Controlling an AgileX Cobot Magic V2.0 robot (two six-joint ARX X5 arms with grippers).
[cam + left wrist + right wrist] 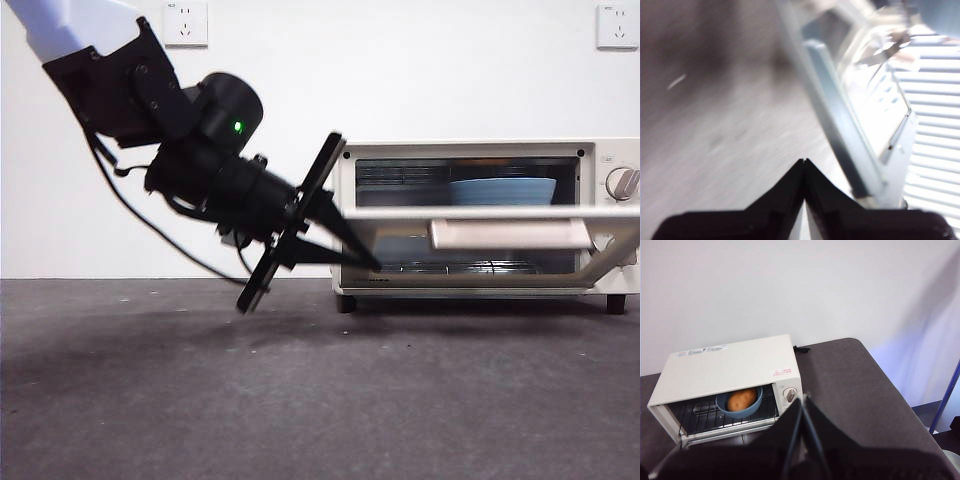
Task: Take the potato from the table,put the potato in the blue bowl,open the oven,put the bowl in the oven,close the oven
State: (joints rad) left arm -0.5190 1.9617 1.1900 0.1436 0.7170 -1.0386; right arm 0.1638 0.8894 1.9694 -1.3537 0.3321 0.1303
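The cream-white oven (470, 150) stands on the table (300, 400) with its door (490, 212) partly open, seen edge-on, the beige handle (510, 235) just below that edge. Inside on the rack sits the blue bowl (502, 190). In the right wrist view the potato (741, 399) lies in the blue bowl (749, 412) inside the oven (725, 365). My left gripper (372, 262) is shut and empty, its tips at the oven's lower left front corner, beside the blurred door (840, 125). My right gripper (804, 399) hangs shut and empty high above the oven.
The left arm (200, 150) slants down from the upper left, trailing a black cable. A white wall with two sockets runs behind the oven. The table (850, 385) ends in a rounded corner to the oven's right.
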